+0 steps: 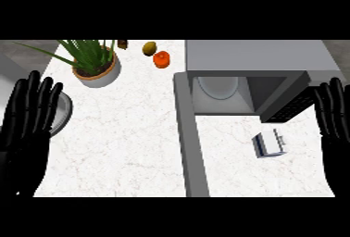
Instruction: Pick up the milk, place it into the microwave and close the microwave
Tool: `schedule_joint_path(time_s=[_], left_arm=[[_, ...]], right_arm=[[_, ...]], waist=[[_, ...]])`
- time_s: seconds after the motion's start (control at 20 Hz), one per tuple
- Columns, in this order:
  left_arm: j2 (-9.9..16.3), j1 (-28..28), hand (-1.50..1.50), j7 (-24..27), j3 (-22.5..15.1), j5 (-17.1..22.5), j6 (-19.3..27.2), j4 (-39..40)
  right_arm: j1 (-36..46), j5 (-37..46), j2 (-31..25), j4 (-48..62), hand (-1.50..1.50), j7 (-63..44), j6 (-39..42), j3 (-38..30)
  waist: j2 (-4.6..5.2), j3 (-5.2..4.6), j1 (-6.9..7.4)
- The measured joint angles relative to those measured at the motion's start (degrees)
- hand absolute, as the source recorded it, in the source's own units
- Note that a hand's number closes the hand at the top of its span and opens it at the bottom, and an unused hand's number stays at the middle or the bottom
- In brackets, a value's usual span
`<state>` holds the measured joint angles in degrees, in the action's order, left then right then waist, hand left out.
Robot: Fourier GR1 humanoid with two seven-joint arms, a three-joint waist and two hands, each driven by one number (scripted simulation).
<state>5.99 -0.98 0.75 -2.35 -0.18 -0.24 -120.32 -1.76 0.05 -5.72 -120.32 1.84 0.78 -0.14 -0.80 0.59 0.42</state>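
No step was begun. My left hand (pixel 27 115) rested at the left edge and my right hand (pixel 335 115) at the right edge, fingers straight and spread, holding nothing. The milk (pixel 269 144) lay on the table (pixel 123 139), in front of the open microwave (pixel 253 58) and just beside its door (pixel 287 104). Next move, as I judged: bring the right hand over the milk and curl around it.

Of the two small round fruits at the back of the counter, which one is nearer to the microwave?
The orange-red fruit. It lies just left of the microwave, while the yellow-green fruit sits further left and further back, toward the potted plant.
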Motion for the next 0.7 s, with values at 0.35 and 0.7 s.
schedule_joint_path(time_s=[0.35,0.7], left_arm=[[1.02,-0.49,-1.5,-2.93,5.47,1.91,1.1,1.16],[-1.39,6.24,-1.5,-6.38,6.18,5.29,1.43,-1.86]], right_arm=[[1.18,7.84,4.07,3.69,-1.5,-0.84,-9.53,2.19],[0.7,4.0,5.41,7.65,-1.5,1.39,-18.83,11.85]], waist=[[0.75,-0.49,-0.13],[0.75,-0.56,0.0]])
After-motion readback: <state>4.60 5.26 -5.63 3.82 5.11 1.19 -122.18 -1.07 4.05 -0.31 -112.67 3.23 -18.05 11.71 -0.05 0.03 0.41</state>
